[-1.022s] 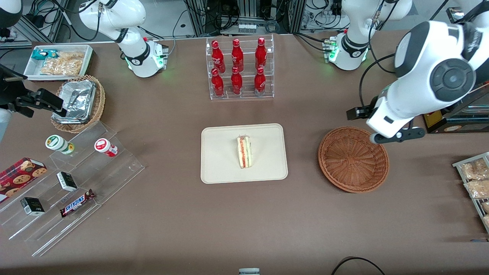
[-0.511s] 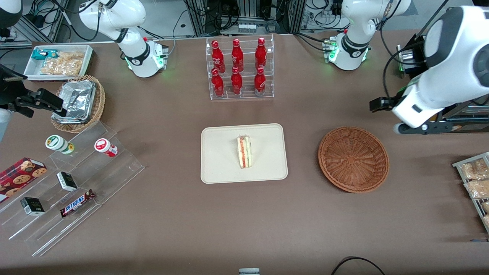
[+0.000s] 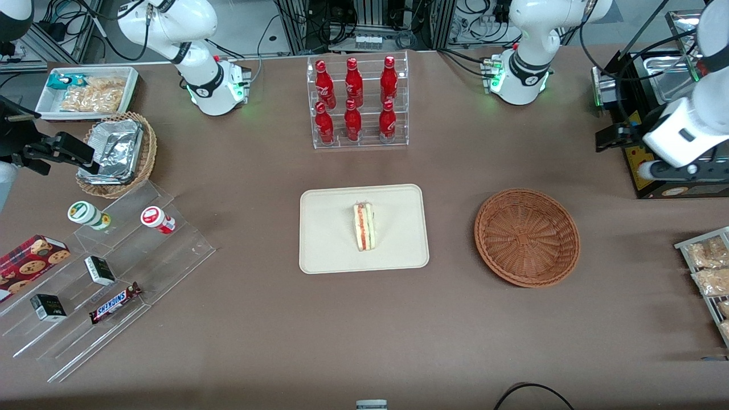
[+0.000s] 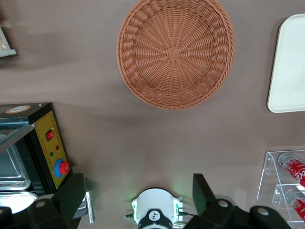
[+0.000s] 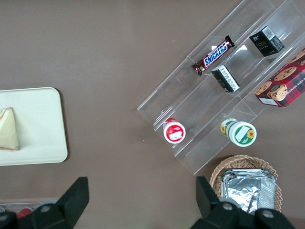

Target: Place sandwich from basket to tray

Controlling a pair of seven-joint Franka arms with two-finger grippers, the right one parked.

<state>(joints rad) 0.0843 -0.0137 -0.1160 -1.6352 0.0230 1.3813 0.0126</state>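
Jaws wide apart, with only bare table and the arm's round white base between the two black fingers [image 4: 72, 193]. Gripper [image 4: 138, 185] up in the air, near the working arm's end of the table, at about 1 o'clock from the basket [image 3: 527, 236] in the front view. Close to a black box with a yellow panel [image 3: 639, 171] and a red button [image 4: 62, 167]. Well apart from the basket, and not touching it.

Round reddish-brown wicker basket flat on the brown table, at 3 o'clock from the tray [image 3: 330, 250]. Near the tray, but not touching it.

Sandwich [image 3: 364, 226] on the cream tray, close to the middle and a little toward 3 o'clock. Up on its side, with the red and green stripes of filling facing up. Thin end toward 6 o'clock, wide end toward 12 o'clock.

Clear rack of six red cola bottles [image 3: 357, 102] at 12 o'clock from the tray, farther from the front camera.
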